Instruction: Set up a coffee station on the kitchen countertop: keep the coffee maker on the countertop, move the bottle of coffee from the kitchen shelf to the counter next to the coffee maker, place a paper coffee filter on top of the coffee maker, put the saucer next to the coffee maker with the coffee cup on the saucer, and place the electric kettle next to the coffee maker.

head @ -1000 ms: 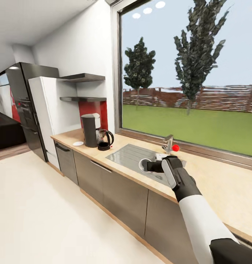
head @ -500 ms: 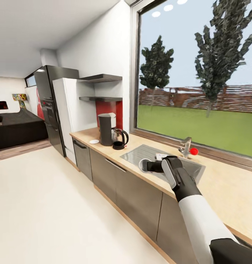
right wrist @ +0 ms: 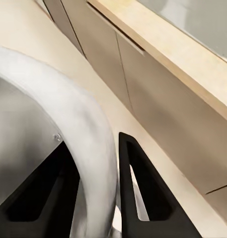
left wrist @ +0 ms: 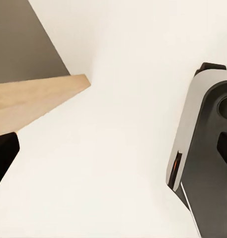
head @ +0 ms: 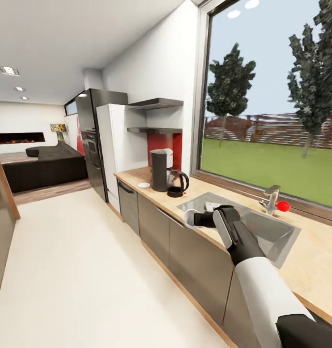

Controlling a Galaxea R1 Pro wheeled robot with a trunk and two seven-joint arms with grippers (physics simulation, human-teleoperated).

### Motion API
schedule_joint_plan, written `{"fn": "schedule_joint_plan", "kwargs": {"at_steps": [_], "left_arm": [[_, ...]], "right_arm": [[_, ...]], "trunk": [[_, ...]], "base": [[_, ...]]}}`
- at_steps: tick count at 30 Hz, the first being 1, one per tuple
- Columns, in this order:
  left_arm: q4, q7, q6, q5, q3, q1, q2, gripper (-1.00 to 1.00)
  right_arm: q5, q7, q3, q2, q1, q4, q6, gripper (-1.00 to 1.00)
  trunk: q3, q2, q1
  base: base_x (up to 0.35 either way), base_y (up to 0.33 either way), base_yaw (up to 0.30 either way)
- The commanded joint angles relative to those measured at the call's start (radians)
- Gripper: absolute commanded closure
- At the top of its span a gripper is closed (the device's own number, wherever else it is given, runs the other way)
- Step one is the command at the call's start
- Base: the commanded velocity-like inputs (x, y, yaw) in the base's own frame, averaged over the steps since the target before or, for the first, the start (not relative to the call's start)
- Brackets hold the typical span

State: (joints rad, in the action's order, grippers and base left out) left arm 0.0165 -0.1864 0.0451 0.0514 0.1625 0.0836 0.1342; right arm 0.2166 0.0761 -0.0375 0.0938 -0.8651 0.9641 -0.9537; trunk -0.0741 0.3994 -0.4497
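the right claw [head: 197, 219] is clamped on the cup [head: 189, 218], one finger [right wrist: 135, 188] outside the wall and the other inside it, so the grip is on the rim. the cup is carried in the air in front of the tabletop [head: 212, 232], well apart from the maker [head: 160, 169]. it looks light, stiff and glazed, so likely slippery and breakable; a pinch on the thin wall could let it swing or slip, and a hold lower on the wall would probably be steadier. the saucer [head: 143, 184] lies on the tabletop just beside the maker, on its far side from the cup. the kettle [head: 176, 183] stands against the maker on the near side. whether the left claw is apart or together, i cannot tell
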Motion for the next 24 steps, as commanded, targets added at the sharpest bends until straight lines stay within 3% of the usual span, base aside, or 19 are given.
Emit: {"fn": "schedule_joint_plan", "kwargs": {"at_steps": [1,13,24], "left_arm": [[0.002,-0.002,0.004,0.005,0.008,0.001,0.0,-1.0],[0.002,-0.002,0.005,0.005,0.007,0.001,-0.001,-1.0],[0.002,-0.002,0.005,0.007,0.006,0.001,-0.017,-1.0]], "right_arm": [[0.01,0.007,-0.001,-0.001,0.0,0.001,-0.003,1.0],[0.01,0.007,-0.001,-0.002,0.0,0.002,-0.003,1.0],[0.01,0.007,-0.001,-0.002,0.0,0.001,-0.003,1.0]], "trunk": [[0.0,0.001,0.0],[0.0,0.001,0.0],[0.0,0.001,0.0]], "base": [[0.0,0.0,0.278],[0.0,0.0,0.278],[0.0,0.0,0.277]]}}
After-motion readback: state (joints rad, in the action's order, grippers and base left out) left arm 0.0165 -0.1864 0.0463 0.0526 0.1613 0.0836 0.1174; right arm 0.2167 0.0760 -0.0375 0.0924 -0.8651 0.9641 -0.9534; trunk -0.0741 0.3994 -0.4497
